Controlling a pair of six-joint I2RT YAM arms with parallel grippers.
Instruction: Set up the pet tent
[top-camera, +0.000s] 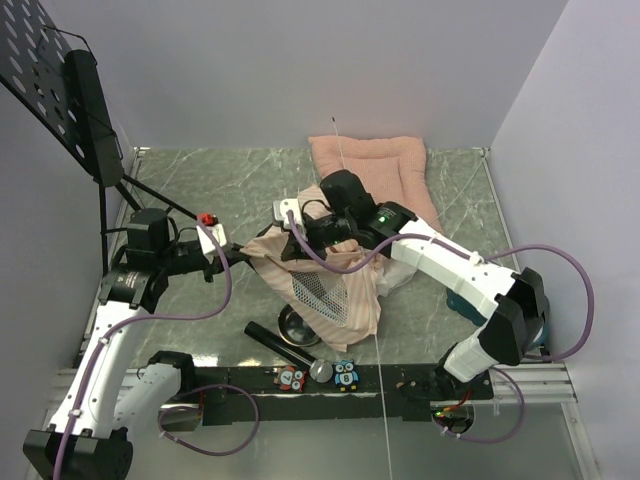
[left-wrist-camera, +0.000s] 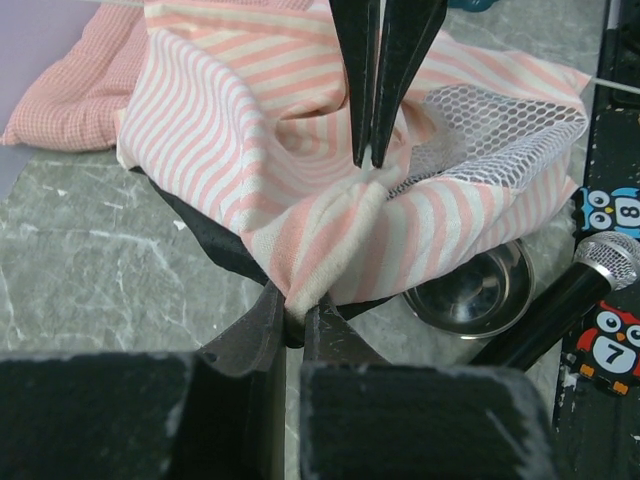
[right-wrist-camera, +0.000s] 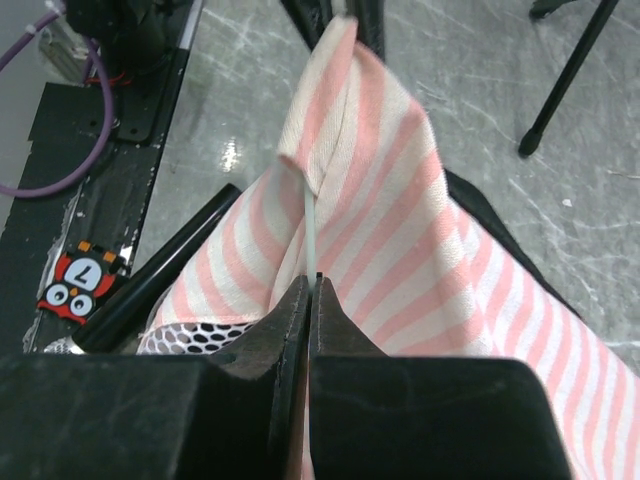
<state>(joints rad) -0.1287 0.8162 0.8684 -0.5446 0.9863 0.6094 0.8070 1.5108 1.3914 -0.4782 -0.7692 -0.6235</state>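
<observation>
The pet tent (top-camera: 330, 275) is seen as a crumpled heap about the middle of the desk (top-camera: 200, 190), not yet raised. It is made of soft cloth with pink and white stripes. A white mesh panel (left-wrist-camera: 500, 125) with open holes is sewn in, and a black floor (left-wrist-camera: 215, 235) shows beneath.

A folded corner of the striped cloth is pinched by the closed jaws of the left gripper (left-wrist-camera: 293, 318), on the side toward the left edge, probably so that the cloth is stretched and cannot slide away. The jaws of the right gripper (right-wrist-camera: 308, 290) are closed on a thin white pole (right-wrist-camera: 309, 235), which looks smooth and flexible and seems to enter a fold of the cloth just ahead. It is judged that the pole is held so near to this fold in order that it can be pushed in without bending.

A pink quilted cushion (top-camera: 375, 165) lies flat at the far edge. Toward the near edge, a round shiny steel bowl (left-wrist-camera: 470, 295) and a black microphone (left-wrist-camera: 560, 300) are found just beside the tent.
</observation>
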